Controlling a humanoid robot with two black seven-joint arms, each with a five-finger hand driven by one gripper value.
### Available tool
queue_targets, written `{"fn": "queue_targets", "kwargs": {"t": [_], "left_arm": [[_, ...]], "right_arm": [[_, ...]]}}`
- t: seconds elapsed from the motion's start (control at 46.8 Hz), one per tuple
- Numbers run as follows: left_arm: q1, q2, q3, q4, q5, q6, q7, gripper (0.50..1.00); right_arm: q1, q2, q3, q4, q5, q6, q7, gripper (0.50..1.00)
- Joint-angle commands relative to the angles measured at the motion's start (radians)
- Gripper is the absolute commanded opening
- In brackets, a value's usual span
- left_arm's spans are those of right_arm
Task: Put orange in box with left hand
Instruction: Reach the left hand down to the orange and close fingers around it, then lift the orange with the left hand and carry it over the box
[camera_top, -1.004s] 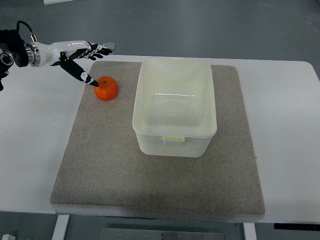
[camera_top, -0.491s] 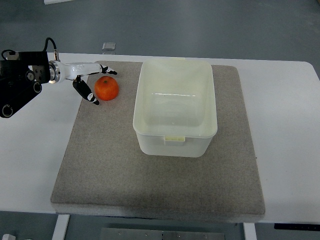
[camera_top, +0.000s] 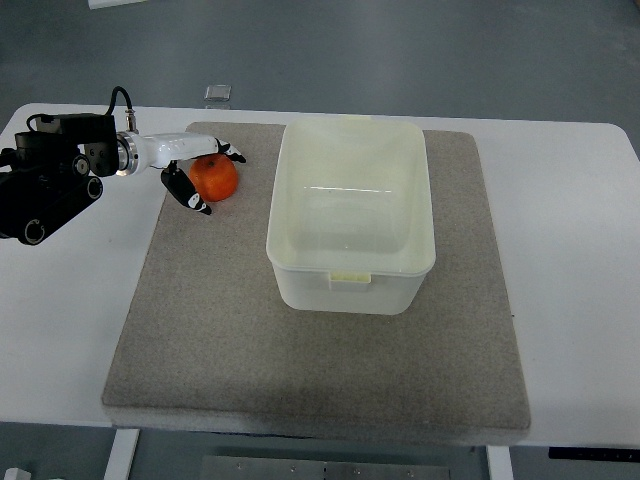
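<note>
The orange (camera_top: 217, 180) rests on the grey mat (camera_top: 210, 330), just left of the white plastic box (camera_top: 430, 262). My left hand (camera_top: 221, 182) reaches in from the left edge and is closing. Its fingers (camera_top: 230, 154) arch over the far side of the fruit. The thumb (camera_top: 198, 200) points down along the near left side. The fingers bracket the orange without lifting it, and I cannot tell how firmly they touch. The box stands upright with nothing in it. My right arm does not show.
The mat lies on a white table (camera_top: 570, 200). The left arm's black wrist housing (camera_top: 45, 185) sits over the table's left part. A small grey object (camera_top: 214, 92) lies beyond the table's far edge.
The left hand has dropped, so that its fingers now straddle the orange. The orange and the box have stayed put.
</note>
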Motion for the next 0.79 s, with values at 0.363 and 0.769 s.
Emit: {"fn": "queue_targets", "kwargs": {"t": [0.363, 0.769], "left_arm": [[-0.080, 0.015, 0.001, 0.014, 0.037, -0.003, 0.000, 0.500], [-0.257, 0.015, -0.016, -0.126, 0.023, -0.118, -0.090, 0.500]], "right_arm": [[0.000, 0.000, -0.002, 0.000, 0.000, 0.000, 0.000, 0.932], [0.000, 0.000, 0.000, 0.000, -0.001, 0.000, 0.000, 0.932]]}}
